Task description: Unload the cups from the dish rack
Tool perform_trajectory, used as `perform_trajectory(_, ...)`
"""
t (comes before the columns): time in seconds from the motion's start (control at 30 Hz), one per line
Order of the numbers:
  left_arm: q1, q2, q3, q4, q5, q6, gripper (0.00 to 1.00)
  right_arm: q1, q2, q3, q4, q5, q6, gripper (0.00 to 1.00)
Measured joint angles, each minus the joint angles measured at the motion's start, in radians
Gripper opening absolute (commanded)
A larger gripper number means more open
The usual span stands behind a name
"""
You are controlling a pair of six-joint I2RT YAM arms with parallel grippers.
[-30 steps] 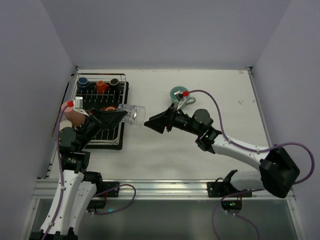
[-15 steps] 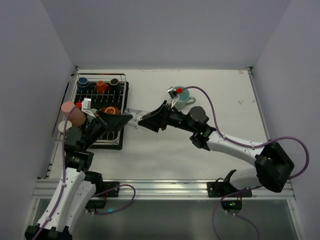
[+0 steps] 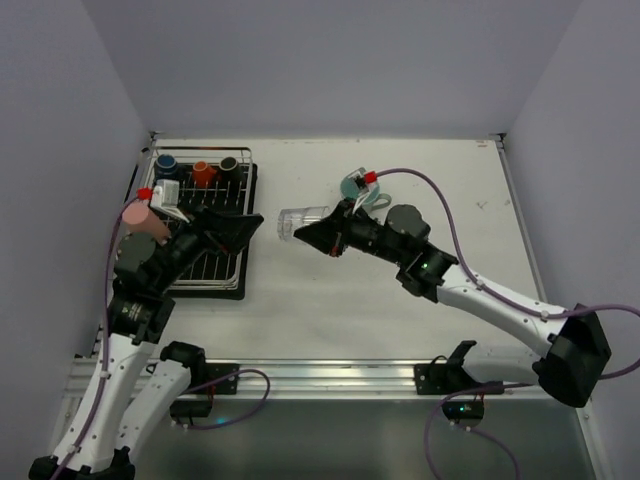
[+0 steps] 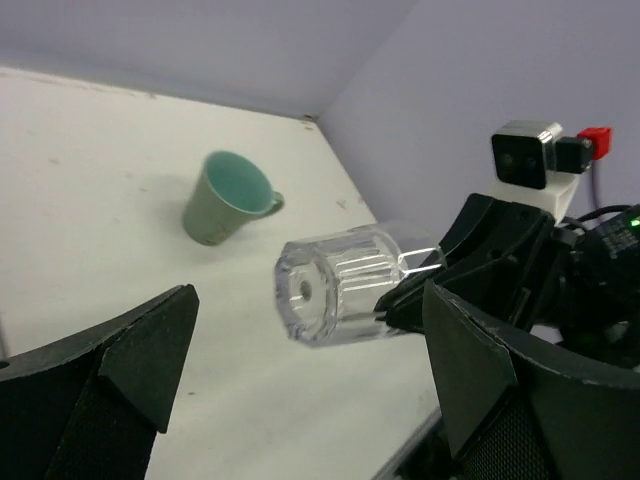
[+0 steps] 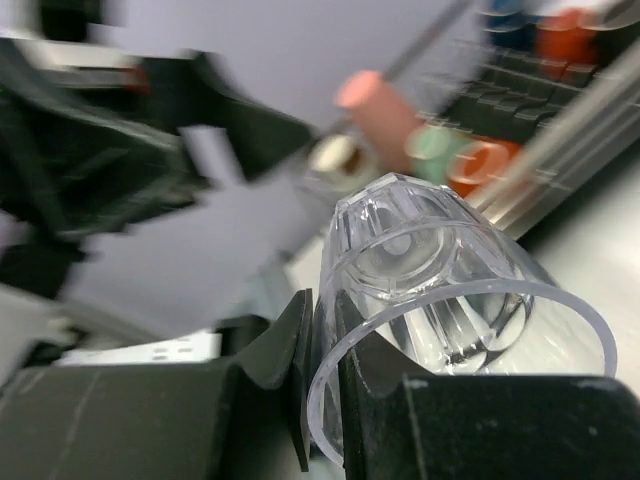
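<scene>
At desk (image 3: 440, 170) centre, a touch toward 11 o'clock, your right arm (image 3: 480, 295) reaches in from 4 o'clock. It is stretched long and low, with the wrist pointing to 9 o'clock. The right jaws are pinched on the rim of the clear glass (image 3: 298, 222), one finger inside the mouth and one outside. The glass lies on its side with its base facing 9 o'clock and looks lifted off the desk.

Your left arm (image 3: 135, 290) comes up from 7 o'clock. Its forearm is over the near half of the dish rack (image 3: 215, 192) and the wrist points to 3 o'clock. The left jaws are spread as wide as they go and hold nothing. The glass base sits just off their tips, in line with the gap, with no contact.

Count:
- One clear glass, in the right jaws.
- One teal mug (image 4: 225, 198), upright on the desk at 2 o'clock from the glass.
- Three espresso cups in the rack's far row: blue cup (image 3: 166, 161), orange cup (image 3: 203, 172) and black cup (image 3: 229, 163).
- One salmon tumbler (image 3: 140, 218) at the rack's 9 o'clock edge.
- The right wrist view shows three more beside the tumbler, one pale, one green and one orange-brown, all too blurred to tell more.
</scene>
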Motion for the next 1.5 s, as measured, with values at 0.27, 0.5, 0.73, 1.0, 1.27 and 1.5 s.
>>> perform_trajectory(0.27,0.0,-0.05,0.115,-0.325,-0.158,0.323,1.0,-0.326,-0.031,0.292,-0.725,0.335,-0.342,0.0)
perform_trajectory(0.5,0.0,-0.06,0.066,-0.39,-0.135,0.45,1.0,-0.558,0.214,0.554,-0.993,0.513,-0.504,0.0)
perform_trajectory(0.73,0.0,-0.136,-0.047,-0.363,-0.116,0.486,1.0,-0.62,0.573,0.708,-1.061,0.483,-0.565,0.0)
perform_trajectory(1.0,-0.02,-0.132,-0.083,-0.347,-0.119,0.487,1.0,-0.623,0.799,0.782,-1.138,0.459,-0.592,0.01)
perform_trajectory(1.27,-0.028,-0.132,-0.083,-0.339,-0.128,0.487,1.0,-0.623,0.827,0.81,-1.161,0.463,-0.595,0.23)
perform_trajectory(1.5,-0.028,-0.127,-0.083,-0.339,-0.163,0.486,1.0,-0.623,0.859,0.814,-1.16,0.469,-0.595,0.3)
